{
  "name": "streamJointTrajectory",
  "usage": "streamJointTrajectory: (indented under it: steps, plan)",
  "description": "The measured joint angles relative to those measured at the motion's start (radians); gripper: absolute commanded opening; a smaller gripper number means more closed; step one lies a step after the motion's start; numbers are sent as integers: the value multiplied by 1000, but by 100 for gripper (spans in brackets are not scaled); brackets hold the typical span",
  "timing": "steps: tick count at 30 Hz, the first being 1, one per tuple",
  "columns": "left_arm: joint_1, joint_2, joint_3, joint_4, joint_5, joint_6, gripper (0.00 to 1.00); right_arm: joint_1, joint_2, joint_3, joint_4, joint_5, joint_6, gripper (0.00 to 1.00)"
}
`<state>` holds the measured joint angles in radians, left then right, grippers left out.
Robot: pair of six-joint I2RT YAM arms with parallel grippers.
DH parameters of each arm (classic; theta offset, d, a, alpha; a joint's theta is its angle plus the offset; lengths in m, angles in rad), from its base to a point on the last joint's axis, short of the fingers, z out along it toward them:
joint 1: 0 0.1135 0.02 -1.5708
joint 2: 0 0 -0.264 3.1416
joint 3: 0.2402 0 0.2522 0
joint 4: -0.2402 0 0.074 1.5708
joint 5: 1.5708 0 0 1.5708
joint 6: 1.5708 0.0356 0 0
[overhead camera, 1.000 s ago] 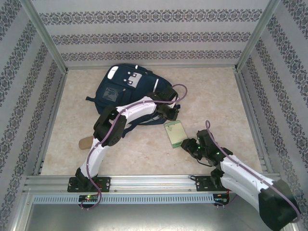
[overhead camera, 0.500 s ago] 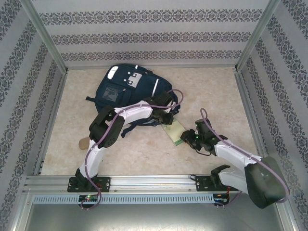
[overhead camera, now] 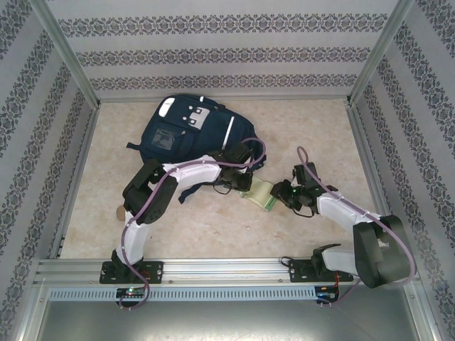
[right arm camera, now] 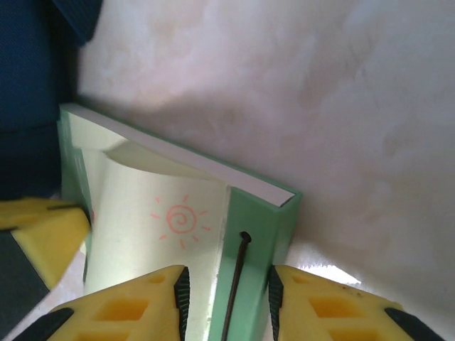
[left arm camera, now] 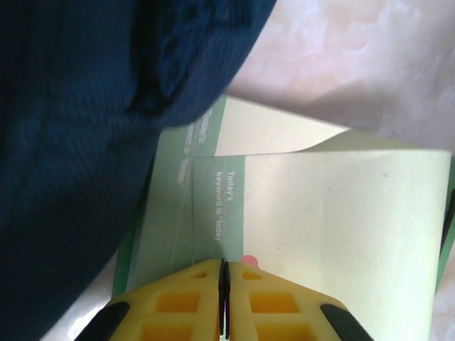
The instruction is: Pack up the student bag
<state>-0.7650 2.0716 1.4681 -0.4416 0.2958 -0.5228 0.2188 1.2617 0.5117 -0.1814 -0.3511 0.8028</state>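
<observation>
Top external: green notebook (overhead camera: 260, 193) now being flanked; left gripper (overhead camera: 245, 186) being clamped on cover, right gripper (overhead camera: 279, 193) half-open; student bag (overhead camera: 185, 131) loading likely next.

A pale green notebook (overhead camera: 260, 193) with a pink spiral sun on its cover lies on the beige marbled table (overhead camera: 313, 128). A tan rounded object (overhead camera: 125, 211) sits well left of the notebook.

The student bag (overhead camera: 190, 133) lies above and left of centre in the top view. The notebook (overhead camera: 260, 194) lies just to its lower right, near mid-frame. The left gripper (overhead camera: 245, 186) is at the notebook's left end and the right gripper (overhead camera: 279, 193) at its right end.
</observation>
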Motion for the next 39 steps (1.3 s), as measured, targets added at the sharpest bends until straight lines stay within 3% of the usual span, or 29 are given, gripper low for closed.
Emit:
streamJointTrajectory:
  steps: [6,15,22,32,39]
  plan:
    - [8,-14,9,-76,-33,-8,17,-30,2,56,-27,-27,-82,40]
    - [61,-2,59,-102,-8,1,42,10,-33,8,-27,-39,-66,42]
    - [60,49,112,-106,18,8,40,62,-32,-31,5,-18,-21,44]
    - [79,57,68,-64,43,9,20,120,14,-30,69,40,57,45]
    - [93,42,39,-27,43,-3,20,132,27,-8,77,60,72,48]
